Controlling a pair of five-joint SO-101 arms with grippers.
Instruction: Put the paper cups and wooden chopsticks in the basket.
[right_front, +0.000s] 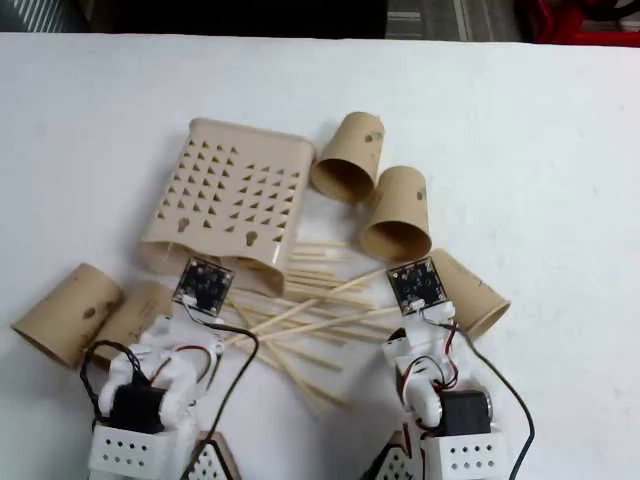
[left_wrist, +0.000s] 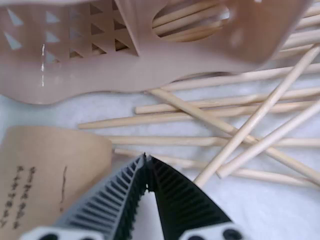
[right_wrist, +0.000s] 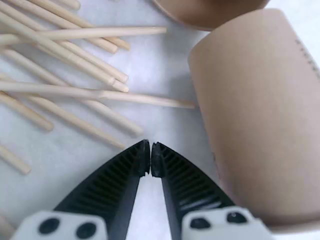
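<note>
Bright even light, white table (right_front: 560, 150) washed pale, soft shadows beneath chopsticks (right_wrist: 100, 93), faint sheen on basket (left_wrist: 165, 65)

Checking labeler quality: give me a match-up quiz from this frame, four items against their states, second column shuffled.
Column 1
1. basket
2. chopsticks
3. left pincer
4. cup by the right pincer

Column 2
a. shut, holding nothing
b. brown paper, lying on its side
c. face with triangular holes turned up
d. crossed in a loose pile

Pairs: 1-c, 2-d, 3-a, 4-b
</note>
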